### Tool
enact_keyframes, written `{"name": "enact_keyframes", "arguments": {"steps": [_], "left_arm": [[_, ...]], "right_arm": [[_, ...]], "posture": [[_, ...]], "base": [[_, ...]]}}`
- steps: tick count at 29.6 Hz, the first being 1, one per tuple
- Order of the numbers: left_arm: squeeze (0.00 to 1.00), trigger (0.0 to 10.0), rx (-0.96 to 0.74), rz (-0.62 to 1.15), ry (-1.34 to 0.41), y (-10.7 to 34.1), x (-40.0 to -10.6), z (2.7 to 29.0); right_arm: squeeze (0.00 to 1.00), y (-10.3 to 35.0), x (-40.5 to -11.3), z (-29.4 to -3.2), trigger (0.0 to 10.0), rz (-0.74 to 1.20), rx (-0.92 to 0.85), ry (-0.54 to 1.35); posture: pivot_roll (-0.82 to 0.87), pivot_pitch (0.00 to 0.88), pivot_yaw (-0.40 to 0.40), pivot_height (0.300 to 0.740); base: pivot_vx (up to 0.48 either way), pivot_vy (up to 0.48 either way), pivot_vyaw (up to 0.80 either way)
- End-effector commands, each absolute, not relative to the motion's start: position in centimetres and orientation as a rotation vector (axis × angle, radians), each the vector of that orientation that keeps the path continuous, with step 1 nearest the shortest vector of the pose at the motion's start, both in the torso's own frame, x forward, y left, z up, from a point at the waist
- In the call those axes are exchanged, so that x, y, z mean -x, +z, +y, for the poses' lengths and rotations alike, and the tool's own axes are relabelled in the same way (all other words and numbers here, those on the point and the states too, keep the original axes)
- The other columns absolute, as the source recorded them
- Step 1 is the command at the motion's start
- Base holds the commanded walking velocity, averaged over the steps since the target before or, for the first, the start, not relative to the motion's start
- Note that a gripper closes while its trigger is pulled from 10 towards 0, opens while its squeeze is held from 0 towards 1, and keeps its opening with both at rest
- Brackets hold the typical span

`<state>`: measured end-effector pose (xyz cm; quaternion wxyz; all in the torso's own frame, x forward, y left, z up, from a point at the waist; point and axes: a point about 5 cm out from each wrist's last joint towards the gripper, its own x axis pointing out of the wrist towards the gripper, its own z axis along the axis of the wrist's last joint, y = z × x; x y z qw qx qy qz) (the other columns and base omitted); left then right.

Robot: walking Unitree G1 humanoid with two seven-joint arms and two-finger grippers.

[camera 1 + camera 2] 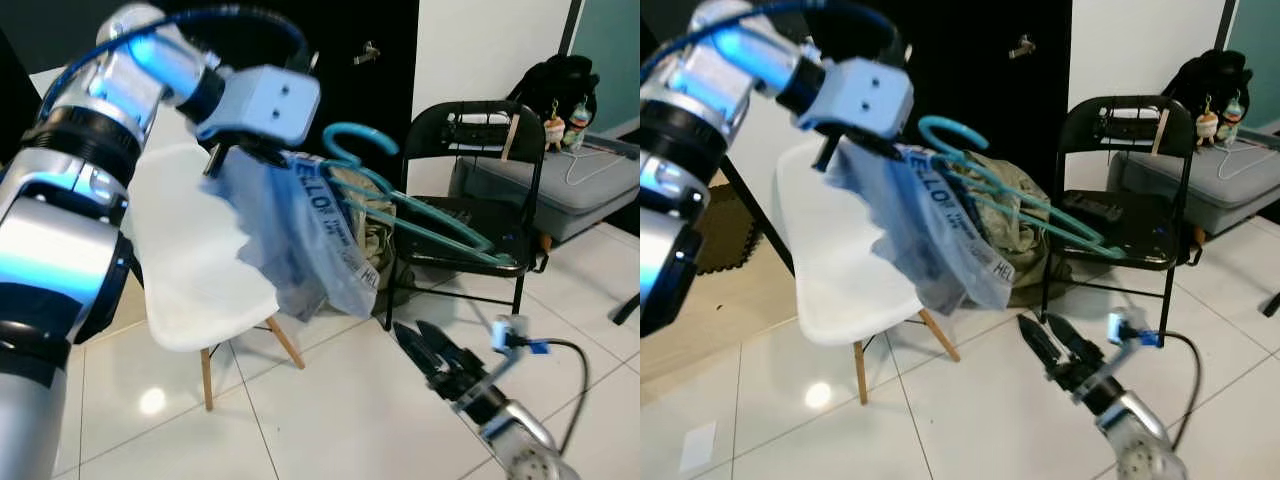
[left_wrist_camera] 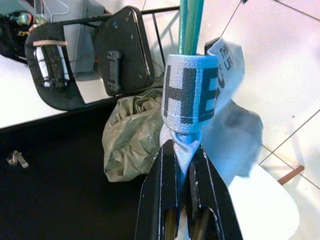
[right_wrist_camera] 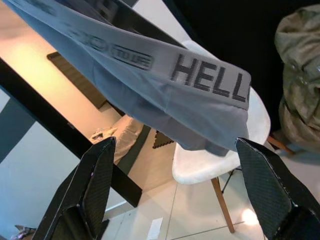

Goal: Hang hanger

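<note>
A white chair [image 1: 200,290] and black folding chair [image 1: 480,190] flank open tiled floor [image 1: 340,410]. Above it, the left end effector [image 2: 182,150] is clamped on grey shorts with a teal hanger [image 1: 420,215] in their waistband [image 1: 300,240]. The right end effector [image 3: 175,185] is spread wide below; its wrist view reads "HELL" on the waistband.

- Head views are bright and evenly lit; the white floor tiles [image 1: 330,400] carry a round glare spot beside the white chair [image 1: 200,270]; a blue glow tints the silver arm [image 1: 60,200]
- The doorway behind [image 1: 970,60] reads as near black, with no detail
- Slight softness over the whole of the head views; the near arm is out of focus
- Right wrist view: warm orange light on the far floor [image 3: 45,65]; the black fingers [image 3: 95,190] are blurred at the edges
- Left wrist view: tiles [image 2: 280,55] washed pale; dark lower left corner
</note>
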<state>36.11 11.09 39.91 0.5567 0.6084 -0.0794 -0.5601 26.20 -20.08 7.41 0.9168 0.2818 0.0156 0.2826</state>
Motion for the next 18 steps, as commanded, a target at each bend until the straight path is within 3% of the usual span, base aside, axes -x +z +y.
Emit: {"name": "enact_keyframes", "arguments": {"steps": [1, 18], "left_arm": [[0.00, 10.0, -1.408, -0.216, -1.348, 40.5, -35.8, 11.3], [0.00, 10.0, -1.395, -0.382, -1.395, 43.1, -34.4, 10.4]], "right_arm": [[0.00, 7.2, -26.5, -19.8, 10.0, 0.041, -0.574, 0.575], [0.00, 7.5, -27.4, -19.5, 10.0, -0.016, -0.611, 0.569]], "posture": [[0.05, 0.000, 0.133, 0.740], [0.06, 0.000, 0.132, 0.740]], "base": [[0.000, 0.000, 0.00], [0.000, 0.000, 0.00]]}}
